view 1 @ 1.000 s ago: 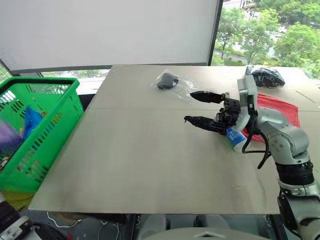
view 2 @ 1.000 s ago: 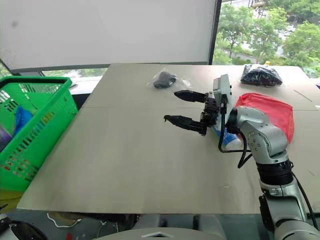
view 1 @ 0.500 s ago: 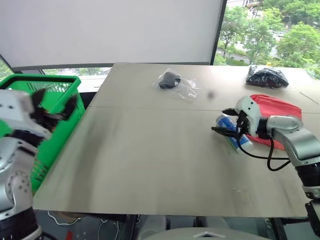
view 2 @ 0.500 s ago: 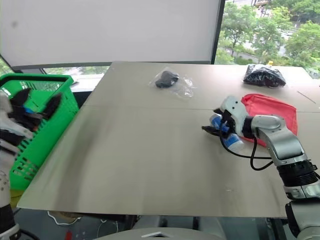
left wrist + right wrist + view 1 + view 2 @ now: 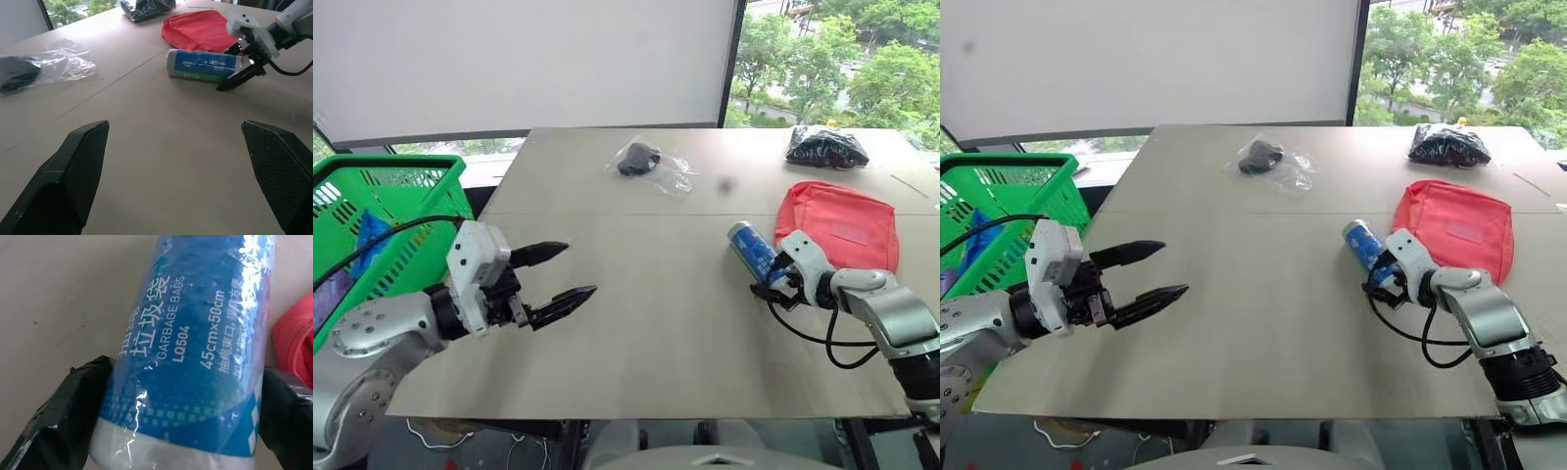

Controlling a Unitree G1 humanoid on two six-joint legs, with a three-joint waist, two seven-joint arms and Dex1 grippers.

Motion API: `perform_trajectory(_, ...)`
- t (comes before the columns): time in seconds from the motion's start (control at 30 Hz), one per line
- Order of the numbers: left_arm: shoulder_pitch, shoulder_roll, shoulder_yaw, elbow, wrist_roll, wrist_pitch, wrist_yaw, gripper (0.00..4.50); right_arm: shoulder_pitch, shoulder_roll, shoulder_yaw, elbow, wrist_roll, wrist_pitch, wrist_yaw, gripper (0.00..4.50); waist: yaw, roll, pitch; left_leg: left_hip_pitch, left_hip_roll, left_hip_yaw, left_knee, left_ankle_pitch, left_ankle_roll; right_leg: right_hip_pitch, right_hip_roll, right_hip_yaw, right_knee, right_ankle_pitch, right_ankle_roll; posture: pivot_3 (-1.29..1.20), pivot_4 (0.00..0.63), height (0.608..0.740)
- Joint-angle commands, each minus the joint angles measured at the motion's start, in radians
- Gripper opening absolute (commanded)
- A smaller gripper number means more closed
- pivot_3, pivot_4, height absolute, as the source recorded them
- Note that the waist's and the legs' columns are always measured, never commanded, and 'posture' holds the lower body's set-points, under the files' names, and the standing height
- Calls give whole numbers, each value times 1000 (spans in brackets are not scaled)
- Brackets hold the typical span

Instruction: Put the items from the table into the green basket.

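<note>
Lying on the table (image 5: 636, 294) are four items, right claw (image 5: 773, 284) straddling one tube (image 5: 751, 253), left claw (image 5: 558, 274) open.

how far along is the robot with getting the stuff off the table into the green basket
Partly done: the slotted green plastic basket already holds a blue and a purple item. The right gripper straddles the blue-and-white garbage-bag roll, which still lies on the table. Left: flat red zip pouch, clear bag with black object, black crinkly bag.

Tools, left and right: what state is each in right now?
Left tool: open, empty, above the table.
Right tool: fingers either side of the blue tube; a firm grip cannot be told.
</note>
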Motion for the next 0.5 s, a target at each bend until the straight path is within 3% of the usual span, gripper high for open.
perform_trajectory(0.03,-9,12,-4,-30,-17,2,-6,4500,-44,-2,-42,-18,0,17,-23,3231,0,1,1,0,0,0,0,0,0,0,0,0,0,0,0,46,0,740)
perform_trajectory(0.07,-12,10,-6,-31,-18,4,-3,4500,-46,-2,-42,-18,-1,11,-24,2708,0,1,1,0,0,0,0,0,0,0,0,0,0,0,0,45,0,740)
perform_trajectory(0.13,-14,7,-12,-33,-17,5,-1,4500,-46,-3,-40,-19,-1,3,-22,2266,-1,2,1,0,0,0,0,1,-1,0,1,0,0,0,0,48,0,740)
perform_trajectory(0.23,-16,-2,-18,-35,-23,5,5,4500,-46,-4,-35,-32,0,-19,-14,2222,-1,2,2,0,0,0,0,2,-3,0,1,1,0,0,0,48,0,740)
perform_trajectory(0.3,-37,-59,-27,-34,-66,10,70,4500,-65,23,-32,-57,17,-128,23,2210,-1,4,2,0,0,0,0,2,-3,0,1,1,0,0,0,43,0,740)
perform_trajectory(0.5,-163,-391,-99,-21,-306,-31,399,4500,-120,206,-61,-185,221,-305,164,2205,-20,4,3,0,2,0,3,2,-3,0,2,1,2,0,1,45,0,740)
